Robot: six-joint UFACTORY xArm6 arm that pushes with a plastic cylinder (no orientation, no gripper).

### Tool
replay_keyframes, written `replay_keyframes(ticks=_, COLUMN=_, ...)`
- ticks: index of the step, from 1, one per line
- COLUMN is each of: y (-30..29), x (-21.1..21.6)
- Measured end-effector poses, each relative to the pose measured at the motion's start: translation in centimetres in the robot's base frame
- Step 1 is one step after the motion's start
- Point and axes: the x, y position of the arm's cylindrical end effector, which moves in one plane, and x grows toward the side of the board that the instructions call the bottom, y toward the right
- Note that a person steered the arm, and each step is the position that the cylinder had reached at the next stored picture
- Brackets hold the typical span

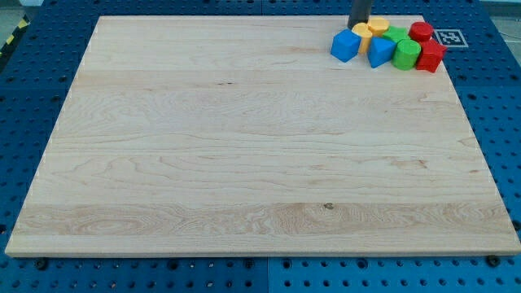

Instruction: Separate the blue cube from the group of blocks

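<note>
The blue cube (345, 45) sits at the left end of a tight group of blocks near the view's top right of the wooden board (244, 163). It touches or nearly touches a yellow block (362, 33) behind it and stands next to a second blue block (380, 51), wedge-like. My rod comes down from the top edge and my tip (359, 26) is just behind the yellow block, above and right of the blue cube.
The group also holds another yellow block (378, 24), two green blocks (406, 54) (396, 34) and two red blocks (431, 56) (421, 32). A black-and-white marker tag (449, 37) lies at the board's top right corner. Blue perforated table surrounds the board.
</note>
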Motion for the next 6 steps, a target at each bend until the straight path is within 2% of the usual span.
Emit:
replay_keyframes(ticks=1, y=-0.4, x=-0.3)
replay_keyframes(ticks=2, y=-0.8, x=1.7)
replay_keyframes(ticks=5, y=-2.9, x=12.6)
replay_keyframes(ticks=6, y=-3.0, x=11.0)
